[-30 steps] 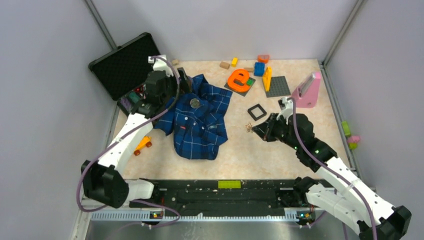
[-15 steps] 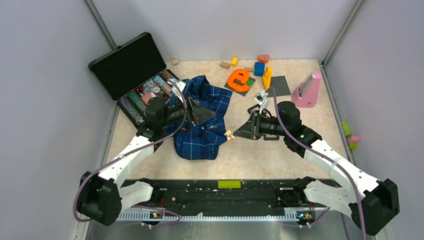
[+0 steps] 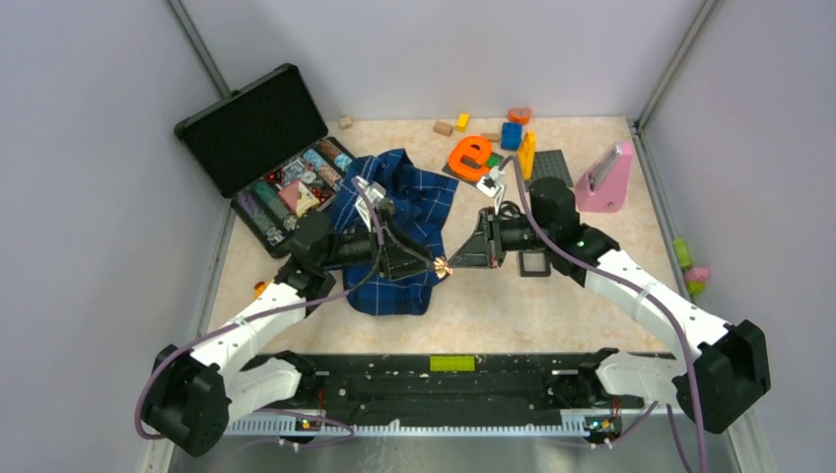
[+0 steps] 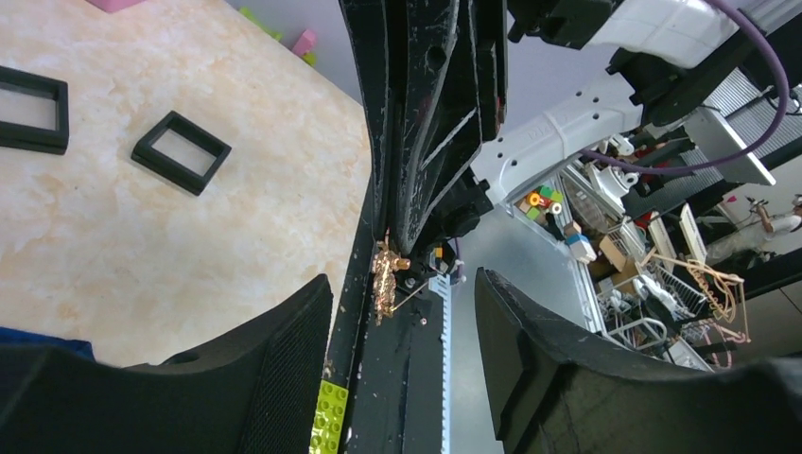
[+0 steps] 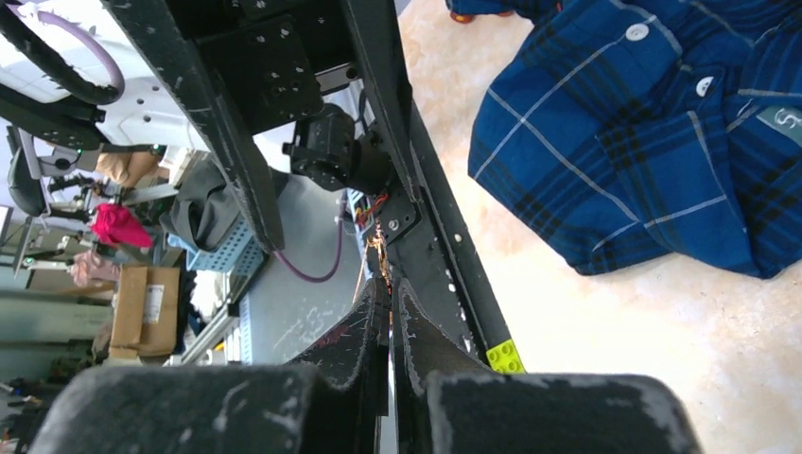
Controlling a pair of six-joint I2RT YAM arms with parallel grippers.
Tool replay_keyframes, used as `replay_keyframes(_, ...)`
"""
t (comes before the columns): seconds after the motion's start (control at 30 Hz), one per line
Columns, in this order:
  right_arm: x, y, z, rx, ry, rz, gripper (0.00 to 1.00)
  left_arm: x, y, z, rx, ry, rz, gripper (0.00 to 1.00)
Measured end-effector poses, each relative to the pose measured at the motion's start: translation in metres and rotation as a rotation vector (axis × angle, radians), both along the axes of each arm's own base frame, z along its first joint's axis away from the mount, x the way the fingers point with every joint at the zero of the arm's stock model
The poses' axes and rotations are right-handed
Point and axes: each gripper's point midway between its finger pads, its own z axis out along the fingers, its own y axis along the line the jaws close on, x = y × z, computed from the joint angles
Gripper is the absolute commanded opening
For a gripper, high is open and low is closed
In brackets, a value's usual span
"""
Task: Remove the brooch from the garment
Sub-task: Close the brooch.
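The two arms meet nose to nose over the middle of the table [image 3: 552,296]. The right gripper [image 3: 453,263] reaches in from the right with its fingers clenched, and a small gold ornament [image 4: 385,276] with a thin pin is pinched at the very tips. The left gripper [image 4: 402,284] faces it from the left with its jaws spread. One finger stands on either side of the ornament and neither touches it, so the left one is holding nothing.

From above, this meeting point sits just beside the near right edge of the shirt [image 3: 419,197]. The blue plaid shirt lies crumpled on the table left of centre, collar end towards the far side. The left arm stretches across the shirt's middle, and from the right wrist view I see only white buttons and a small grey label on the cloth. The brooch is the gold ornament in the right gripper.

At the far left an open black case [image 3: 251,123] lies with its lid tipped back. On the far side there is an orange letter [image 3: 470,156], some coloured blocks and a grey plate [image 3: 552,169], with a pink stand [image 3: 603,179] to the right. A black square frame [image 3: 534,263] lies on the table just beside the right arm.
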Motion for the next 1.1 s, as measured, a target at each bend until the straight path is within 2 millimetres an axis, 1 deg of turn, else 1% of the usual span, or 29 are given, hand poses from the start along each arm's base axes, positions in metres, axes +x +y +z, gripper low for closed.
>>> replay_keyframes(0.2,-0.007,0.000,0.000,0.008,0.012,0.045,0.00,-0.009,-0.001,-0.020,0.036,0.030,-0.012,0.57)
replay_keyframes(0.27,-0.010,0.000,0.001,0.012,0.015,0.057,0.00,-0.009,-0.002,-0.023,0.043,0.039,-0.009,0.57)
replay_keyframes(0.5,-0.011,-0.001,0.000,0.008,0.024,0.059,0.00,-0.017,-0.011,-0.024,0.044,0.037,-0.028,0.55)
replay_keyframes(0.67,-0.012,-0.002,-0.002,0.004,0.025,0.053,0.00,-0.023,-0.016,-0.024,0.041,0.038,-0.050,0.50)
replay_keyframes(0.93,-0.012,-0.003,-0.007,-0.018,0.038,0.045,0.00,-0.021,-0.017,-0.023,0.036,0.031,-0.038,0.41)
replay_keyframes(1.0,-0.013,-0.003,-0.008,-0.021,0.039,0.045,0.00,-0.020,-0.017,-0.023,0.037,0.031,-0.036,0.36)
replay_keyframes(1.1,-0.013,-0.002,-0.009,-0.024,0.034,0.046,0.00,-0.020,-0.017,-0.022,0.036,0.030,-0.035,0.32)
